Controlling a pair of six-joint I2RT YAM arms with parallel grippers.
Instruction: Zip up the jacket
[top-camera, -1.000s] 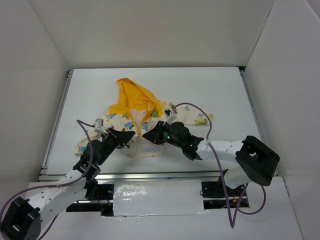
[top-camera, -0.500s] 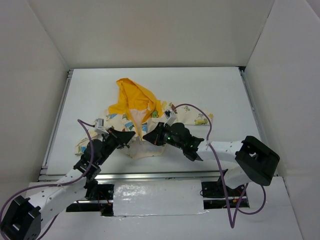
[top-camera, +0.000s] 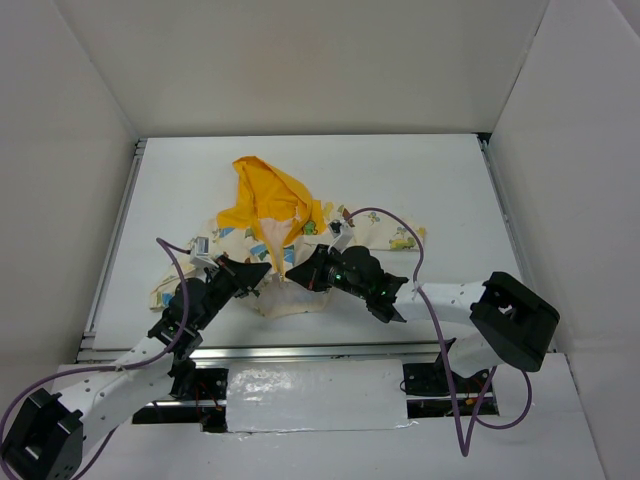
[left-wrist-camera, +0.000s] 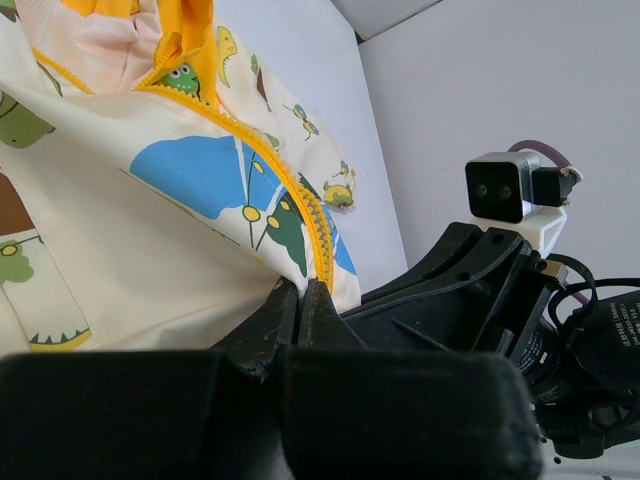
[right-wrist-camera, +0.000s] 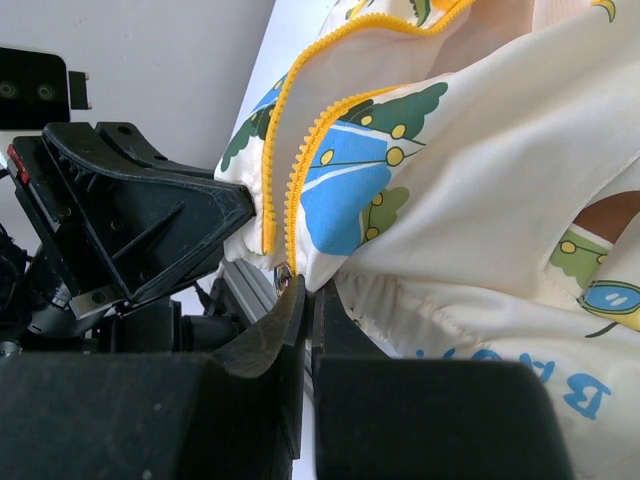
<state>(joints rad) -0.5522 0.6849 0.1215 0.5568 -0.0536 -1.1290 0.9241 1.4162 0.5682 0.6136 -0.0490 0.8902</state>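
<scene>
The jacket (top-camera: 300, 228) lies mid-table, cream with cartoon prints, its yellow hood (top-camera: 262, 188) toward the back. Its front is open, the two yellow zipper rows apart. My left gripper (top-camera: 268, 271) is shut on the bottom hem of one front panel, right at the zipper tape (left-wrist-camera: 318, 240). My right gripper (top-camera: 294, 267) is shut on the bottom of the other panel (right-wrist-camera: 330, 270), beside the small metal zipper slider (right-wrist-camera: 283, 274). The two grippers are close together, tips facing each other, holding the hem well off the table.
White walls enclose the table on three sides. A metal rail (top-camera: 115, 240) runs along the table's left edge. The right arm's purple cable (top-camera: 385, 212) loops over the jacket's right sleeve (top-camera: 400, 236).
Nothing has visibly changed.
</scene>
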